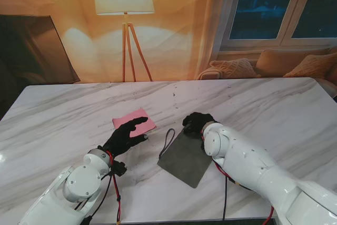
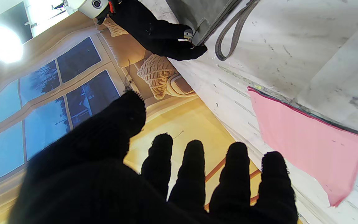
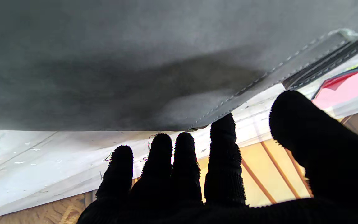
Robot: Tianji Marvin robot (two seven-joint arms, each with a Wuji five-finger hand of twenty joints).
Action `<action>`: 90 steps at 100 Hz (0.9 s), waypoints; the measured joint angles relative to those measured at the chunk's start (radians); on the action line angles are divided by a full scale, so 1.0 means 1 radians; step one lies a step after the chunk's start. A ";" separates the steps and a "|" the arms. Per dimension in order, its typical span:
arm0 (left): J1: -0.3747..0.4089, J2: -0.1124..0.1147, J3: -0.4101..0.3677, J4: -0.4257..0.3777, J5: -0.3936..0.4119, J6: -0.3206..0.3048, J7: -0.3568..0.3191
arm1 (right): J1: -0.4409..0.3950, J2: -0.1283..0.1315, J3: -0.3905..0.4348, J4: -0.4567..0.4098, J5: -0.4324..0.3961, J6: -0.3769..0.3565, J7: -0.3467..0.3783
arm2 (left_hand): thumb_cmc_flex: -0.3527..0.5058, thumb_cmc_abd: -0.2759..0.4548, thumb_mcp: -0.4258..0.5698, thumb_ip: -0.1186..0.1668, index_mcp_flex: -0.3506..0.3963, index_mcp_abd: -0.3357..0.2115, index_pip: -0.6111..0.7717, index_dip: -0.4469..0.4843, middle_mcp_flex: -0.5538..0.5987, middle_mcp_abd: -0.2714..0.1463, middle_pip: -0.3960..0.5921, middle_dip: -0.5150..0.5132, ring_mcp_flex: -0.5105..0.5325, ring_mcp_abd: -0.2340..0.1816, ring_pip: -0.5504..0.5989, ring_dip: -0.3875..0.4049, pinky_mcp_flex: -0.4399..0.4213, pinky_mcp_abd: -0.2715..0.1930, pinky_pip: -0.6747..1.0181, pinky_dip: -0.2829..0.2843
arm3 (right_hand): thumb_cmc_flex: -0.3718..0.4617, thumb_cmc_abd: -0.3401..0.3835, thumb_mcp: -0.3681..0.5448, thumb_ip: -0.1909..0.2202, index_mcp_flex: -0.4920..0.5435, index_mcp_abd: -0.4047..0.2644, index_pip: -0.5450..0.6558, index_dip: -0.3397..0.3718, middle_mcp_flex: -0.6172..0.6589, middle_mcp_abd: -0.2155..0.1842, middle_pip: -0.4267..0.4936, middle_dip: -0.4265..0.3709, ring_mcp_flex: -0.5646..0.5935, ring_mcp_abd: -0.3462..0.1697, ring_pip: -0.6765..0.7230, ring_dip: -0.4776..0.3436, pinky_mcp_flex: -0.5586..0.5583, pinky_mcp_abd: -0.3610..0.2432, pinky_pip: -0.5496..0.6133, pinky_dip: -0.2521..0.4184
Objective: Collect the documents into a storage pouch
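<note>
A pink document (image 1: pixel 134 119) (image 2: pixel 306 146) lies flat on the marble table (image 1: pixel 263 104). My left hand (image 1: pixel 125 136) (image 2: pixel 135 180), in a black glove, hovers at its near edge with fingers spread and nothing held. To its right lies a flat grey pouch (image 1: pixel 184 157) (image 2: pixel 197 12) (image 3: pixel 135 62) with a wrist strap (image 1: pixel 167 139) (image 2: pixel 231 34) on its left side. My right hand (image 1: pixel 197 122) (image 3: pixel 197 186) rests on the pouch's far corner. Its fingers are extended, the thumb is apart, and the fingertips touch the stitched edge. A strip of the pink document (image 3: pixel 346 90) shows beyond the pouch.
Bare marble stretches to the left, right and far side of the two items. Beyond the far table edge stand a floor lamp (image 1: pixel 124 3), a sofa with cushions (image 1: pixel 295 64) and a dark panel (image 1: pixel 31 46) at the left.
</note>
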 measured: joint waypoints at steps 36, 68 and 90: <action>-0.007 0.000 0.008 0.005 -0.009 -0.001 -0.005 | 0.004 0.021 -0.021 -0.022 -0.074 0.013 0.013 | 0.000 0.008 0.000 0.000 0.000 0.000 0.000 0.000 0.000 0.001 0.000 0.000 0.000 0.000 0.000 0.000 0.000 0.000 0.000 0.000 | 0.103 -0.146 0.117 -0.001 -0.081 -0.084 0.088 0.199 0.001 0.050 0.213 0.093 0.043 0.028 0.155 0.055 0.066 0.040 0.101 0.009; -0.010 0.000 0.012 0.007 -0.007 0.002 -0.007 | 0.021 0.025 -0.050 -0.005 -0.091 0.005 -0.003 | 0.000 0.008 0.000 0.000 0.000 0.000 0.000 0.000 0.000 0.002 0.000 0.000 0.000 0.001 0.000 0.000 -0.001 0.000 -0.002 0.000 | 0.169 -0.241 0.149 -0.002 -0.084 -0.038 0.310 0.403 0.041 0.088 0.404 0.280 0.105 0.050 0.370 0.175 0.120 0.084 0.352 0.046; -0.017 0.000 0.019 0.012 -0.016 0.010 -0.010 | 0.035 0.023 -0.080 0.004 -0.107 0.007 -0.002 | 0.000 0.008 0.000 0.000 0.000 0.000 0.000 0.000 0.000 0.004 0.000 0.000 0.000 0.004 0.000 0.000 -0.001 0.000 -0.002 0.000 | 0.241 -0.291 0.179 -0.086 0.003 0.060 0.565 0.460 0.091 0.089 0.476 0.323 0.152 0.061 0.432 0.199 0.133 0.098 0.497 -0.007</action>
